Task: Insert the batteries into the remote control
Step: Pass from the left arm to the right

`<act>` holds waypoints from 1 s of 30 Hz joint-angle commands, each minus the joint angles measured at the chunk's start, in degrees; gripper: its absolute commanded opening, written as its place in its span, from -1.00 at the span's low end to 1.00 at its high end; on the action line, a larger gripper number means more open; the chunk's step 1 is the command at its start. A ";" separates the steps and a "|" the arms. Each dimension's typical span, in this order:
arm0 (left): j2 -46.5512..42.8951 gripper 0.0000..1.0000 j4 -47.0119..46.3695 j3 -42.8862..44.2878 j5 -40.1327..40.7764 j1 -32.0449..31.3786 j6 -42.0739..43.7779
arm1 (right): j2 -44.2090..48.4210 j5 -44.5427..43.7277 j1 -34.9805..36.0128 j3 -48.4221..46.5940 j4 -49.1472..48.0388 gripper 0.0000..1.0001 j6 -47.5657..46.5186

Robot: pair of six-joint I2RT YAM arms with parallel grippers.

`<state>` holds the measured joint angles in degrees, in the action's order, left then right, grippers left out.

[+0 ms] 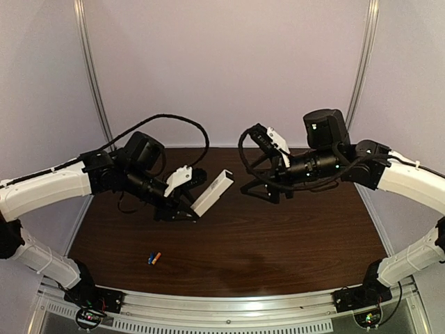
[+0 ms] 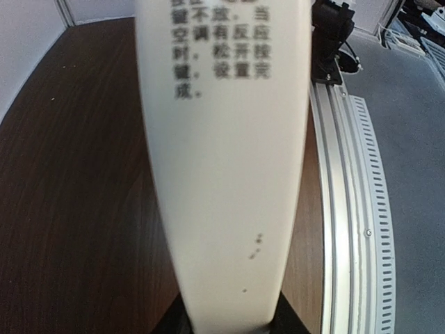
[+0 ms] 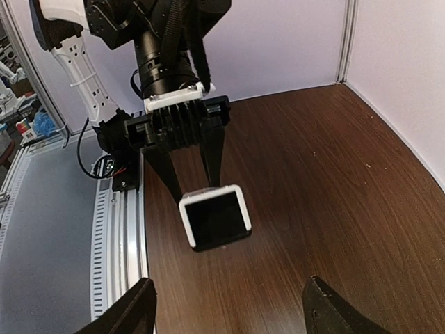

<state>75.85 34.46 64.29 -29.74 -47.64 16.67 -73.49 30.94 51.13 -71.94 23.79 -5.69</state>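
**Table** [image 1: 278, 250]: dark wood, arms mounted at its front edge.

**L gripper** [image 3: 197, 188]: pinched on remote control [image 1: 212, 193], held tilted in the air over table's left half. Dark end faces the R arm, prob. so you can take it from that side.

**R gripper** [image 3: 228, 292]: fingers spread wide, nothing betw. them, above right half, facing that end.

**Batteries** [image 1: 154, 257]: blue + orange, side by side, near front edge, left of centre. Not yet loaded; you'd take the remote control with the R gripper next.

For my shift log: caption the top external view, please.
Left gripper holds the remote control aloft; open right gripper faces it; batteries lie on the table.
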 commanded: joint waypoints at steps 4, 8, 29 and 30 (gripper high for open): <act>5.48 -1.00 5.33 4.76 -0.23 -4.73 5.48 | -3.14 1.47 3.45 -2.26 5.81 0.40 -6.24; 6.43 -1.00 5.90 6.12 -1.63 -5.18 6.31 | -3.89 -0.12 5.73 -3.32 9.34 0.22 -9.10; 9.80 -0.96 6.08 8.36 -0.77 -7.03 6.60 | -4.83 -6.92 9.25 -3.51 12.55 -0.81 -11.26; 9.91 -0.88 6.01 8.44 -0.18 -7.02 6.36 | -4.70 -7.03 9.25 -3.55 12.46 -0.88 -11.03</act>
<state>85.19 41.54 70.65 -30.46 -54.43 24.23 -78.04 26.39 59.64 -74.30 36.53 -16.29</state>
